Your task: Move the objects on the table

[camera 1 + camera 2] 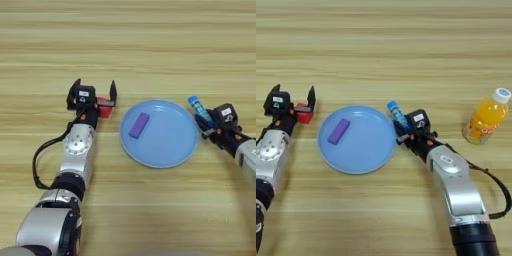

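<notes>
A flat purple block [139, 125] lies on the left half of the round light-blue plate [165, 150]. My right gripper [402, 126] is shut on the blue-and-white cylinder [397, 114], holding it tilted just past the plate's right rim, over the table [150, 45]. The cylinder [199, 109] also shows in the left eye view. My left gripper [94, 90] stands open left of the plate, and the red cube [104, 107] sits on the wood by its right finger. The cube [304, 113] is partly hidden behind the gripper body.
An orange juice bottle [486, 116] with a white cap stands on the table to the right, seen only in the right eye view. A black cable [42, 160] loops beside my left forearm.
</notes>
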You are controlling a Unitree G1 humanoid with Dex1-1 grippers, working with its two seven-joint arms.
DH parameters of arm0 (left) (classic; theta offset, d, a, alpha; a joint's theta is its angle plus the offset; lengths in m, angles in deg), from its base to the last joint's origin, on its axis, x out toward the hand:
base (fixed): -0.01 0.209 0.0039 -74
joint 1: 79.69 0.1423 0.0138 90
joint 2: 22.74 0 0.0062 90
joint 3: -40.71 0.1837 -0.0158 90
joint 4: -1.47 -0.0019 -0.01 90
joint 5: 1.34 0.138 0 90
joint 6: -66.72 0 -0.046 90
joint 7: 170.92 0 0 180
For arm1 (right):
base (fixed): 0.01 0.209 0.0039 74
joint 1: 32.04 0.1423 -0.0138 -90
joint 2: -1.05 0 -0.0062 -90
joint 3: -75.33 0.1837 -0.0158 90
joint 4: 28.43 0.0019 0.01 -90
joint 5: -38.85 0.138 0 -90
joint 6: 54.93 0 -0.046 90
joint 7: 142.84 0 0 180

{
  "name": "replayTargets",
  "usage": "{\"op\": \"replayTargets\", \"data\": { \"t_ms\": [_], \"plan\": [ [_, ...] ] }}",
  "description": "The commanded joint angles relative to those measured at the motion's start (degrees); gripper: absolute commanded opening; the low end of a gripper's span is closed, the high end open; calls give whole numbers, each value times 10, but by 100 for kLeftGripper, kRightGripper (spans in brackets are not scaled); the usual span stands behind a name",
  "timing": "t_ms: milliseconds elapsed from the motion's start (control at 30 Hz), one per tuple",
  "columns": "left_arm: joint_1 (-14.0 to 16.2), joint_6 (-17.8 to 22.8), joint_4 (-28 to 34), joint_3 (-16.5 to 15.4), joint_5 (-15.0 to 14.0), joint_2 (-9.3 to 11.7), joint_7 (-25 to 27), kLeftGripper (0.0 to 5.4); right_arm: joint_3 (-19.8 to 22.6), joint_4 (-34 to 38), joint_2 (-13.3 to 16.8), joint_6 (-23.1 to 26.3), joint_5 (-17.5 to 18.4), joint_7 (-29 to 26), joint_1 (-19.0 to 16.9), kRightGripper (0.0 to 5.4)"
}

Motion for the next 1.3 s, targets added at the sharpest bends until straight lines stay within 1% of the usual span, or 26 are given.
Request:
{"op": "replayTargets", "data": {
  "t_ms": [33,200,333,500,833,867,967,1000,1067,1300],
  "plan": [
    [3,6,1,2,7,0,-2,540,21,-5,12,-7,4,10,-17,142],
    [2,6,0,2,7,1,-2,540,35,-11,11,-12,11,16,-28,142],
    [1,6,-2,2,7,1,-2,540,35,-32,12,-27,-2,26,-34,142],
    [1,5,-3,2,7,1,-2,540,28,-72,18,-56,-30,49,-32,142],
    [2,5,-1,2,7,1,-2,540,29,-100,15,-77,-33,56,-27,142],
    [2,6,0,2,7,1,-2,540,29,-101,15,-77,-34,57,-27,171],
    [2,6,1,2,7,1,-2,540,29,-102,15,-79,-34,61,-26,195],
    [2,6,1,2,7,1,-2,540,29,-103,14,-80,-34,62,-26,214],
    [2,6,1,2,7,2,-2,540,29,-103,14,-81,-34,64,-26,225],
    [2,6,0,2,7,2,-2,540,32,-93,14,-83,-35,74,-25,308]
  ]
}}
